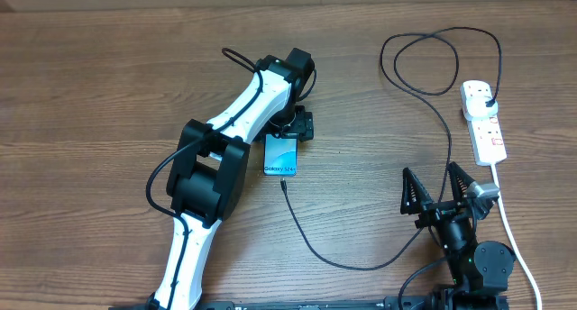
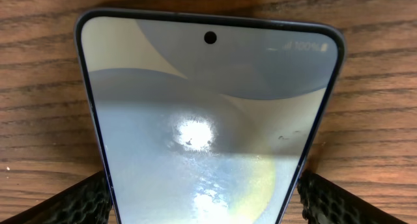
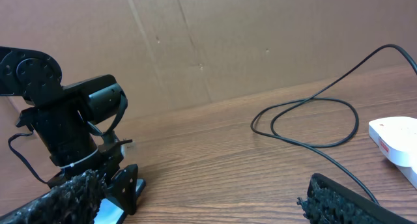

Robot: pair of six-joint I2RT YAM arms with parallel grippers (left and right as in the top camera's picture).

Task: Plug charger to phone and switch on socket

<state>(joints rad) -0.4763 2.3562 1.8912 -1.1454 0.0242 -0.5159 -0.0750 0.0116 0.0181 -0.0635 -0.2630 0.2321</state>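
We start at the left hand (image 1: 296, 130). Its black textured fingers (image 2: 62, 201) are spread wide on either side of the slim rectangular smartphone with a blue-white gradient screen (image 1: 281, 155). They stand just beside its long edges, seemingly clear of them, gripping nothing, and the phone lies flat near the middle of the brown wood-grain surface (image 1: 108, 85). From overhead the wrist hides the phone's far short end. In the left wrist view the frame cuts off its lower part and a white glare blots the mid-screen. The right hand (image 1: 428, 169) hangs near the front right of the surface, fingers at full spread with nothing between them. The long thin black charger cable (image 1: 315, 252) brings its tiny tip up to the phone's near short edge, but it is too small for us to tell whether it is seated. Its white plug (image 1: 488, 99) sits in the white elongated power strip (image 1: 485, 134) at the far right, and the strip's thick white cord (image 1: 518, 247) trails toward the front edge. We see the strip's red switch marks but cannot make out their position, and the right wrist view cuts the strip off at its border. We read "Galaxy S24" on the screen by the near short edge, and a faint "100%" in the far corner beside the black punch-hole camera (image 2: 210, 37).
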